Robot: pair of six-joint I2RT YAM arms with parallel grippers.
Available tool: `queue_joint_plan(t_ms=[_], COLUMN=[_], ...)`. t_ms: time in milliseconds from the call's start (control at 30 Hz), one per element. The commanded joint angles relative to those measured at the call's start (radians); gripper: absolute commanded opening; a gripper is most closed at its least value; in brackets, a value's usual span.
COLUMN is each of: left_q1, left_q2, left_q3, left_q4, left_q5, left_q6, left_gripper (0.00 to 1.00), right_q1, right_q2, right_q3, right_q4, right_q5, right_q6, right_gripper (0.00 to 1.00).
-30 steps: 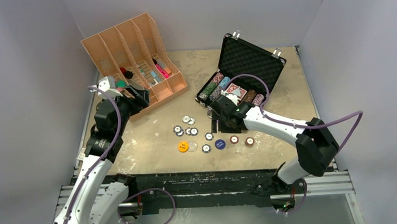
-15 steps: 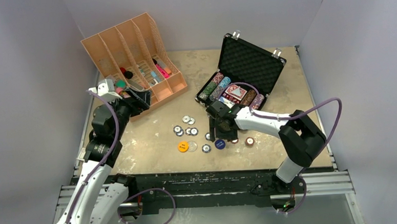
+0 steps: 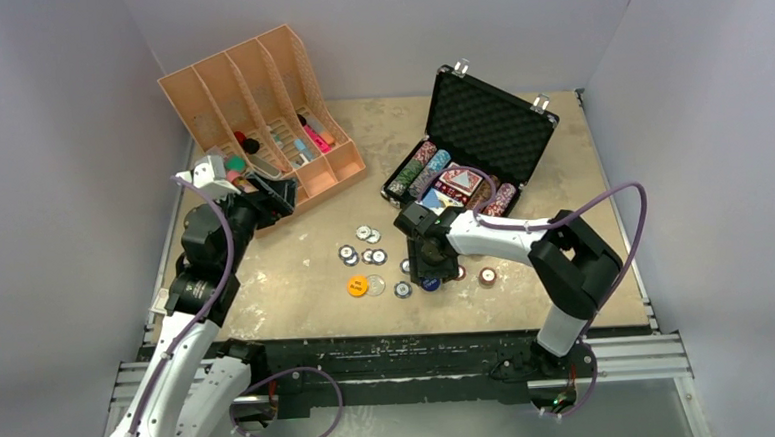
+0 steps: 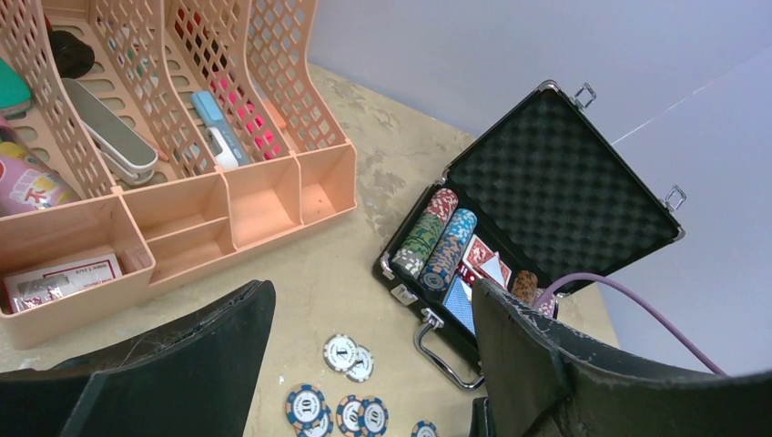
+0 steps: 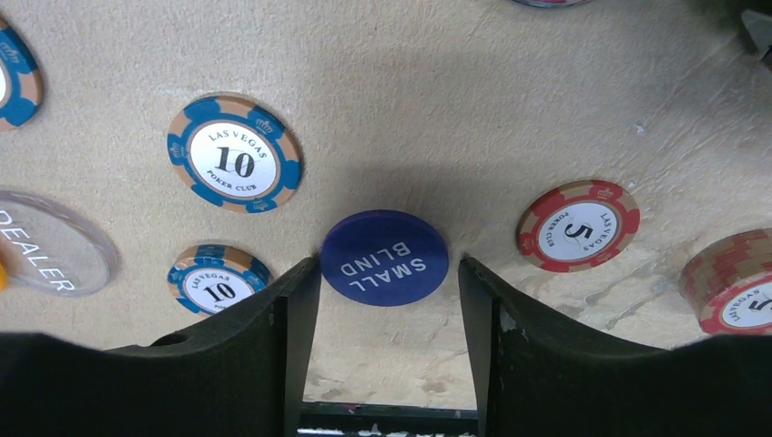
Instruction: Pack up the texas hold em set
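- Blue plastic, flat and round, the small-blind button (image 5: 384,258) lies face up on the bare counter (image 5: 437,82). In the overhead view it sits at about 7 o'clock from the open briefcase (image 3: 486,123).
- It looks light, rigid and thin, with a smooth face. Pressed from one side it would likely skate or tip, so the best hold is on opposite points of its rim, low against the counter.
- The right tool (image 5: 390,271) stands open astride the button. One finger is close at the disc's 9 o'clock and the other just off it at 3 o'clock, and nothing is gripped yet.
- A blue-striped 10 chip (image 5: 235,153) lies at 10 o'clock of the button. A second 10 chip (image 5: 218,282) lies at 9 o'clock, just beyond the finger.
- A red 5 chip (image 5: 578,225) lies at 3 o'clock, apart from the button. The clear dealer button (image 5: 45,241) sits farther out at 9 o'clock.
- The briefcase has its foam-lined lid up, with rows of chips and cards already in the tray.
- The left tool (image 4: 371,291) is open and empty. It hangs beside the orange organiser (image 4: 228,196), at 10 o'clock from the loose chips.
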Motion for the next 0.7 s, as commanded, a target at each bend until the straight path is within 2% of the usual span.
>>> queue_joint_plan(t_ms=[0,100,300,500,667], left_q1=[-0.005,-0.005,-0.005,-0.005,-0.005], left_q2=[-0.012,-0.010,-0.008,-0.005,-0.002], left_q3=[0.000,0.000,0.001,-0.001,-0.001], left_q4=[0.050,0.049,0.050,0.048,0.048], left_q5=[-0.005,-0.007,-0.010,-0.011,-0.014], left_q6=[-0.008,-0.009,-0.010,-0.009,-0.012], left_gripper=[0.79,0.79,0.79,0.79,0.79], right_q1=[0.007,0.007,0.007,0.007,0.007], right_q2=[0.038,0.048,0.100,0.107,0.059], right_q3=[-0.016,-0.030,-0.033,-0.032,-0.006], right_q4=[0.013,0.029,0.044,0.024,-0.009], right_q5=[0.015,0.038,0.066,0.086,0.111], right_q6=[0.038,0.052,0.062,0.062,0.082], right_gripper=[0.59,0.58,0.63,0.47,0.46])
